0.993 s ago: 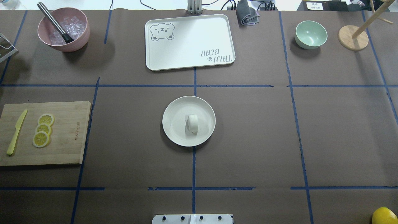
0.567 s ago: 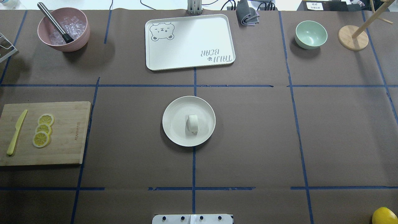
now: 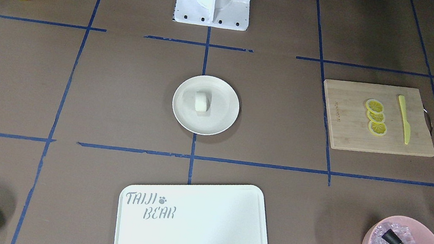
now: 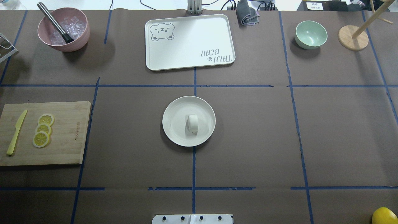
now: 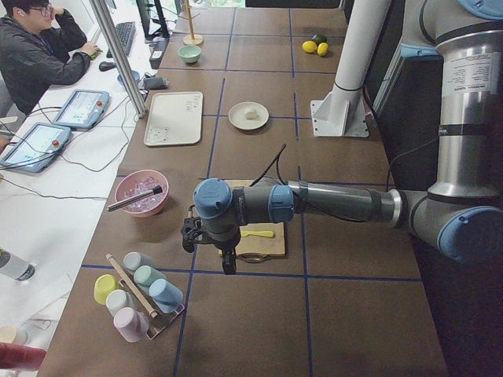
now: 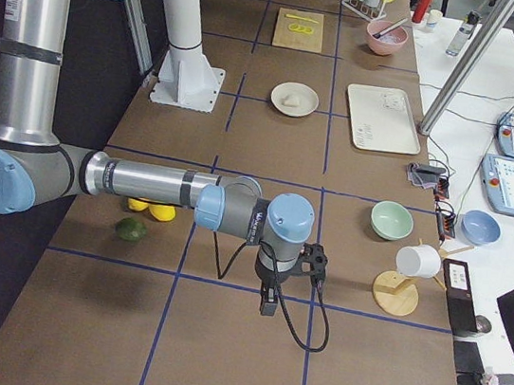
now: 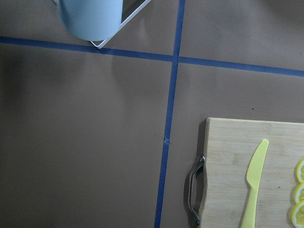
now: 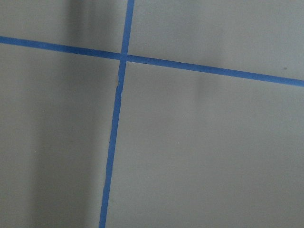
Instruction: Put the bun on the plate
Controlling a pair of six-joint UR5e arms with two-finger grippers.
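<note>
i see the bun [image 4: 193, 123] as a small plain white lump, a short roll with a rounded end, smooth and matte, lying on its side. it rests on the plate [image 4: 174, 130], close to the plate's middle. the plate is round, shallow and cream-white with a raised rim, and it sits at the middle of the table [image 4: 248, 140], which is covered in brown paper marked with blue tape lines.

at the table's left edge lies a flat wooden cutting board [image 4: 68, 146] with three lemon slices [image 4: 43, 130] and a thin yellow plastic knife [image 4: 17, 132] on it.

the left gripper [image 5: 227, 265] hangs over the table's left end, just past the cutting board, well apart from the bun. the right gripper [image 6: 267, 301] hangs over the table's right end, also well apart from the bun and plate. each one shows only in a side view, so i cannot tell how wide either stands. neither touches the bun.
</note>
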